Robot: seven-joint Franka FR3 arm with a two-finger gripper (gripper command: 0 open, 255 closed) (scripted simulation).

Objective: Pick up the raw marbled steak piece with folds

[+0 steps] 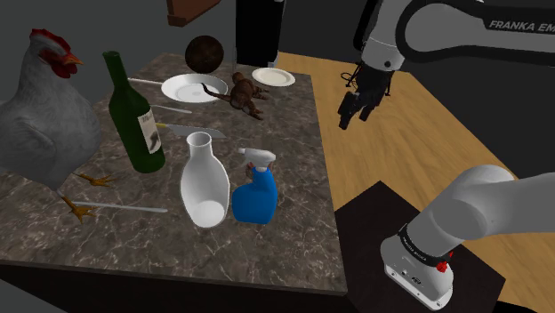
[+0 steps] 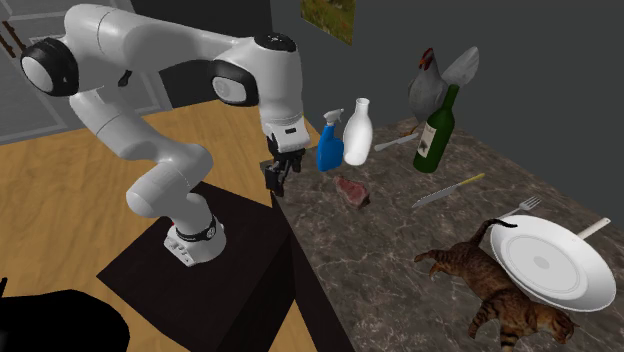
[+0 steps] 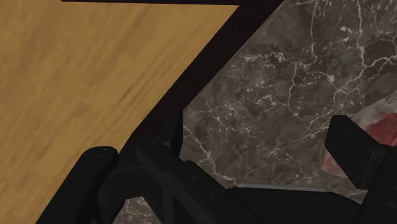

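**Gripper short of target, nothing held**

The all-black two-finger gripper (image 1: 356, 115) hangs above the near edge of the dark brown, white-veined marble tabletop (image 2: 420, 265), partly over the light wooden floor (image 1: 418, 142). Its fingers stand apart with only bare stone between them.

The target, a small raw pinkish-red steak piece with pale marbling (image 2: 350, 191), lies flat on the tabletop close to that edge. It is near the gripper but not touching it. In the wrist view it (image 3: 380, 119) shows beside and partly behind one finger, not in the gap. In the second exterior view a blue plastic spray bottle (image 2: 330, 148) and a white narrow-necked vase (image 2: 358, 132) stand just beyond the steak.

Assessment: the approach is not yet finished, and the grasp has not begun.

Risks, as judged from this position:
- A straight descent would likely end on bare marble or strike the table's edge, because the steak is off to one side of the fingers.
- Overshooting the sideways correction could knock over the spray bottle or the vase, since both look tall and easy to tip.
- The steak lies low and is probably soft. A shallow closure may catch only a fold and lose it on lifting, while too deep a one would jam the fingertips against the stone.
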